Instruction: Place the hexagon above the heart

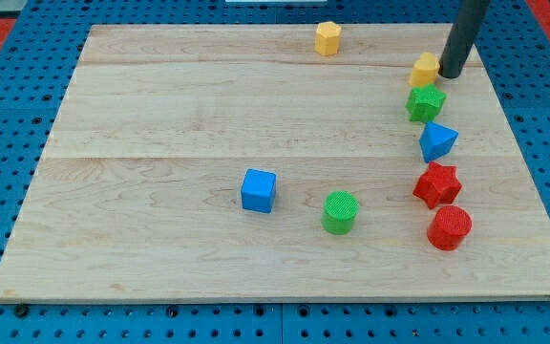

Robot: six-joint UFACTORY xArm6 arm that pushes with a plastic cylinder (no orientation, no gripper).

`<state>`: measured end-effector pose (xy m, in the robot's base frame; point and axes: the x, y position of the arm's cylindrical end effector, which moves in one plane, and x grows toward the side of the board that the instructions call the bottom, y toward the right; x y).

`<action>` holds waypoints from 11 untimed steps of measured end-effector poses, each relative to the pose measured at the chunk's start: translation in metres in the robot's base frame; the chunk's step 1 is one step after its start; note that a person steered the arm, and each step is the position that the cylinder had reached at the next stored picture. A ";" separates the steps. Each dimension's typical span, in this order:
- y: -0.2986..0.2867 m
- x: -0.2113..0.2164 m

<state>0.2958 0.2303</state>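
The yellow hexagon (327, 38) sits near the view's top edge of the wooden board (160, 124), a little right of centre. The yellow heart (425, 69) lies at the upper right, well to the right of the hexagon and slightly lower. My tip (451, 75) stands right beside the heart on its right side, touching or nearly touching it. The rod rises out of the view's top.
Below the heart runs a column: green star (426, 102), blue triangle (437, 141), red star (436, 183), red cylinder (449, 227). A green cylinder (340, 211) and a blue cube (258, 190) sit at lower centre. Blue pegboard surrounds the board.
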 end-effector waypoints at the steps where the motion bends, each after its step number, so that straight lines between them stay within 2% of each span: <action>1: -0.008 -0.015; 2: -0.007 -0.061; 3: -0.060 -0.070; 4: -0.129 -0.017; 5: -0.209 -0.012; 6: -0.210 -0.068; 7: -0.208 -0.083; 8: -0.103 -0.058; 9: -0.061 -0.058; 10: -0.115 -0.062; 11: -0.181 -0.014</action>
